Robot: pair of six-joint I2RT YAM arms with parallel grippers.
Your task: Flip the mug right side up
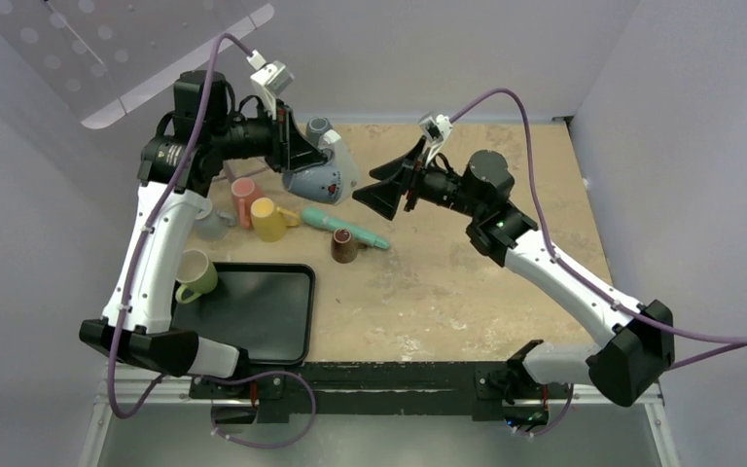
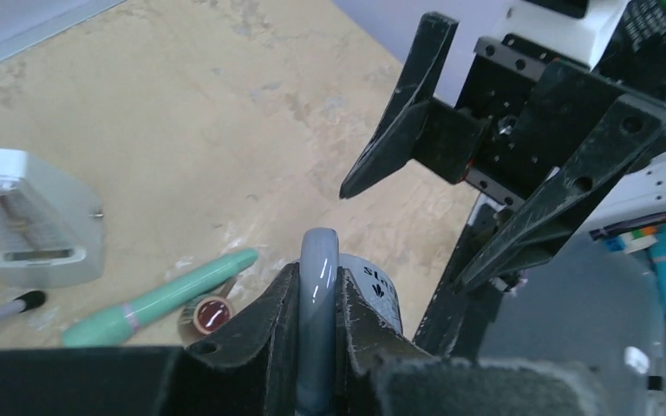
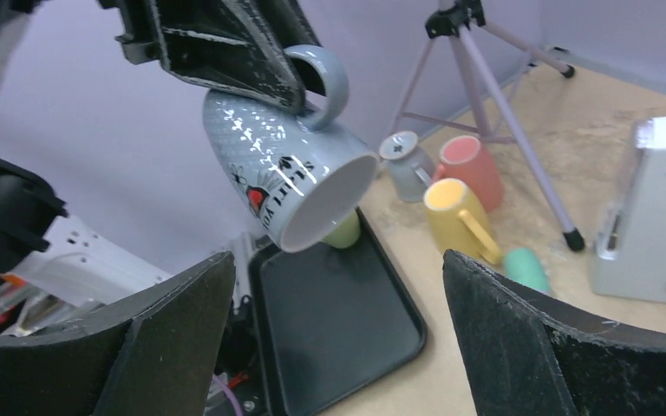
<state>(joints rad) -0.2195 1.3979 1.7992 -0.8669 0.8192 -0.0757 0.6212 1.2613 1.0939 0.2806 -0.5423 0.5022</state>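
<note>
Black rectangular plastic tray: the landmark, nearest the arm bases.
Olive-green ceramic mug: upright at the tray's far left corner.
Small dark-brown cup: on the sandy table, just beyond the tray's far right corner.
Yellow mug and pink mug: side by side beyond the tray's far edge.
Right gripper: aloft beyond the tray's far right corner. Its fingers are spread wide with nothing between them, and it faces the grey mug's mouth.
Grey glazed mug with printed lettering: in the air beyond the tray's far edge, touching nothing but the gripper that holds it. It is tilted, mouth slanting down toward the right gripper and base uppermost.
Left gripper: clamped on the mug's handle, one finger on each side of the loop.
Step in hand (judgement): reorienting the mug in mid-air; the task is not yet done.
Doing it well (judgement): roll the left wrist slowly, since a handle grip lets the body swing. Get the rim facing up before lowering. Keep the right fingers clear, or close them squarely across the wall. Set the mug down on bare table beyond the tray, away from the yellow and pink mugs.
</note>
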